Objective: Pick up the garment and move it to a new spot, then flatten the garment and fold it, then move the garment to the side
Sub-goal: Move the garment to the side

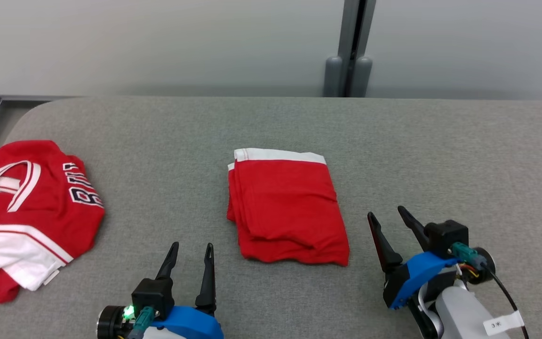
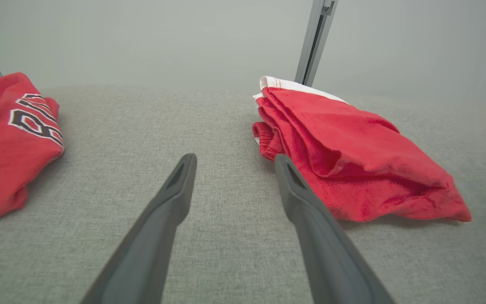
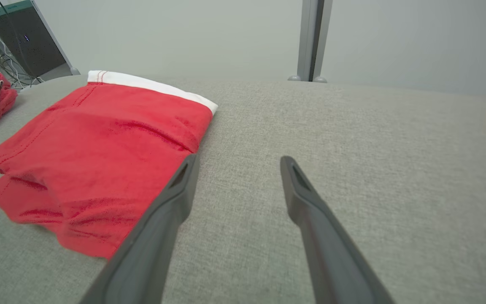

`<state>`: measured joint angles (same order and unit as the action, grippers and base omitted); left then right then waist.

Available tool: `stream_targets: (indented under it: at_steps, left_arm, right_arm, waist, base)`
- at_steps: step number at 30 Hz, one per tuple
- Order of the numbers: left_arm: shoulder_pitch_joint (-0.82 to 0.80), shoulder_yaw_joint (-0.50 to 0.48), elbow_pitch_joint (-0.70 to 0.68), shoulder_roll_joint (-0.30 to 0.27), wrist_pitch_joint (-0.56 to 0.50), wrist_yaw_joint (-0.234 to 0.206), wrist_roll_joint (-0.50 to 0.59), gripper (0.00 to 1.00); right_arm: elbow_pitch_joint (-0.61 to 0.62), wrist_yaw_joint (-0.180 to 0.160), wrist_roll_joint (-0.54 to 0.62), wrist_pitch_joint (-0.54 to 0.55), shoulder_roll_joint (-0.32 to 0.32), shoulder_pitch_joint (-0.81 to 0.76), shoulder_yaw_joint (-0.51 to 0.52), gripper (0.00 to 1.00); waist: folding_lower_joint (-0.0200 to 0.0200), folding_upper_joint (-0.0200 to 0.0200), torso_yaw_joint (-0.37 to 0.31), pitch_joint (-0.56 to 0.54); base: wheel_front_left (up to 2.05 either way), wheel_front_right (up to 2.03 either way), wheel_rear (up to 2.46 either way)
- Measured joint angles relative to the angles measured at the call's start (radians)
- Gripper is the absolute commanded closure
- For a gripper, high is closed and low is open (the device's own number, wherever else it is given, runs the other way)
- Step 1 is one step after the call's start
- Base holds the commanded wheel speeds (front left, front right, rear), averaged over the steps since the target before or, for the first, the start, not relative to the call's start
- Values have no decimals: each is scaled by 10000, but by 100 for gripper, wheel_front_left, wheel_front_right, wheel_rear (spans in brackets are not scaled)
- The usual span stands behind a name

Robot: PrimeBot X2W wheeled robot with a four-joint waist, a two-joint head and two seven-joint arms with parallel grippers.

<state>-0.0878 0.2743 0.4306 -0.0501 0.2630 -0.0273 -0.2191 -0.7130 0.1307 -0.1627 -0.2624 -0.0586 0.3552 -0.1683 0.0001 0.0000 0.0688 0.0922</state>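
A red garment with a white band (image 1: 286,207) lies folded in a neat stack at the middle of the grey table (image 1: 440,155). It also lies right of my left fingers in the left wrist view (image 2: 352,152) and left of my right fingers in the right wrist view (image 3: 95,156). My left gripper (image 1: 192,247) stands open near the front edge, left of the stack and apart from it. My right gripper (image 1: 386,213) is open too, just right of the stack, holding nothing.
A crumpled red and white jersey with lettering (image 1: 26,212) lies at the table's left edge (image 2: 2,139). A grey post (image 1: 353,47) stands behind the table against the pale wall. A dark cabinet with cables (image 3: 23,40) is far off to the left.
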Motion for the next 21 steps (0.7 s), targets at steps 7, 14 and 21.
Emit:
stream_targets:
  at_steps: [7,14,21]
  left_arm:
    - [-333,614,15,-2,0,-163,-349,0]
    - [-648,1166,-23,-4,0,-253,-558,0]
    - [-817,1530,-111,-2,0,-397,-796,0]
  right_arm:
    - [-786,0,-414,0,-65,1262,-523,0]
    - [-1894,0,-683,0,-117,2197,-366,0]
    - [-3141,0,-690,35,-174,2820,-449,78]
  waist:
    - [0,0,806,701]
    - [1,0,1523,1269]
    - [0,0,1891,1682]
  base:
    - [0,0,0]
    - [0,0,0]
    - [0,0,0]
